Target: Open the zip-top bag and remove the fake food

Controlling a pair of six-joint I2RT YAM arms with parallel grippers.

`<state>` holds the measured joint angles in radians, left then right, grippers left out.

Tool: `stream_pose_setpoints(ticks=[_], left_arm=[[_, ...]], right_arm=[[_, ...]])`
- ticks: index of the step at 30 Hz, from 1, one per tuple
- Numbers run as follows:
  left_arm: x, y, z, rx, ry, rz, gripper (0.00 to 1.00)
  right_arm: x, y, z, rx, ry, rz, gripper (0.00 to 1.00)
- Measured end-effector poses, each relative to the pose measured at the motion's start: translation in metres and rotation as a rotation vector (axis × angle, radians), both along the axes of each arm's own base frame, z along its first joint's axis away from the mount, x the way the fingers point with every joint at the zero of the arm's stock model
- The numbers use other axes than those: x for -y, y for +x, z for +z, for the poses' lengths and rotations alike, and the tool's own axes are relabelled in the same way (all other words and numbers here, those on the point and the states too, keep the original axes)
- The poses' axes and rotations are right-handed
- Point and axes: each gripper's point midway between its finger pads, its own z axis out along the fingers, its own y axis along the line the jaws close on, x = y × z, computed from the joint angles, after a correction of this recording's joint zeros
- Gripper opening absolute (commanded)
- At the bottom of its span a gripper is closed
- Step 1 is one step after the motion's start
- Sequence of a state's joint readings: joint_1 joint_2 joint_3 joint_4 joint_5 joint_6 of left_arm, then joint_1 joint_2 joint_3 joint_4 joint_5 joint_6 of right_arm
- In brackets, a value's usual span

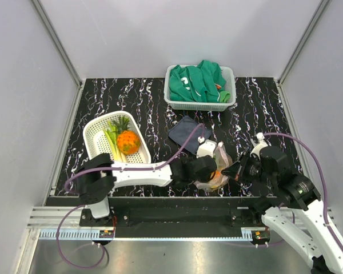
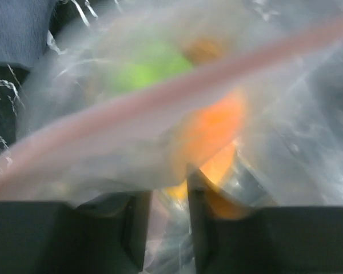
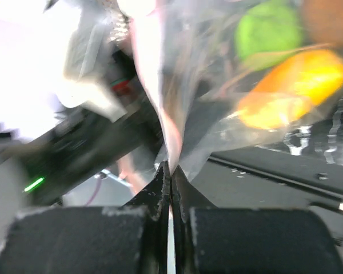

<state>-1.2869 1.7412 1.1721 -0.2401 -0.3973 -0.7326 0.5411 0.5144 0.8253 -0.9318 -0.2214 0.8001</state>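
Bag at the near edge of the table, right of centre, pinched from one side.
Risk: the right grip holds thin film only, so a pull against the zip strip may slip a pinch or tip the food out. Left gripper: fingers partly open, no film clamped between. Right gripper: fingers meet on a fold. Left arm lies low, reaching rightward; right arm is bent, wrist aimed left.

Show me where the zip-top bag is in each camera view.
Top view: the bag is low, just right of centre.
Left wrist view: it fills most of the picture.
Right wrist view: upper middle, its edge pinched by the right claw.
Shared landmark: the orange piece inside it.
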Motion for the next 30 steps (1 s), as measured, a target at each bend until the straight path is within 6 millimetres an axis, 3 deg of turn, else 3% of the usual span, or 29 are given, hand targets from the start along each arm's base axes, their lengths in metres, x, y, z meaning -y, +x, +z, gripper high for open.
stream_pose_setpoints(ticks=[1,2,3,7,14,21,25,26,28,30], left_arm=[[-0.002,-0.006,0.006,-0.004,-0.006,-0.012,0.58],[-0.005,-0.013,0.012,-0.010,-0.012,-0.028,0.68],[-0.008,-0.020,0.019,-0.016,-0.019,-0.045,0.70],[-0.017,-0.036,0.050,-0.027,-0.071,-0.095,0.73],[-0.025,-0.044,0.118,0.021,-0.207,-0.154,0.75],[-0.015,-0.046,0.174,0.069,-0.281,-0.222,0.75],[0.006,-0.045,0.210,0.090,-0.329,-0.267,0.59],[0.013,-0.043,0.214,0.092,-0.329,-0.268,0.48],[0.023,-0.039,0.213,0.090,-0.320,-0.265,0.40],[0.020,-0.039,0.197,0.077,-0.276,-0.264,0.27]], right_arm=[[0.002,0.001,-0.001,0.007,-0.022,-0.002,0.00],[0.005,0.002,-0.001,0.010,-0.043,-0.003,0.00],[0.007,0.002,-0.002,0.012,-0.061,-0.003,0.00],[0.012,0.003,0.000,0.031,-0.110,0.012,0.00],[0.011,0.003,0.012,0.075,-0.126,0.058,0.00],[0.001,0.010,0.019,0.088,-0.121,0.102,0.00],[-0.010,0.015,0.019,0.068,-0.103,0.136,0.00],[-0.012,0.016,0.022,0.068,-0.100,0.139,0.00],[-0.015,0.019,0.030,0.081,-0.086,0.146,0.00],[-0.017,0.022,0.038,0.102,-0.079,0.152,0.00]])
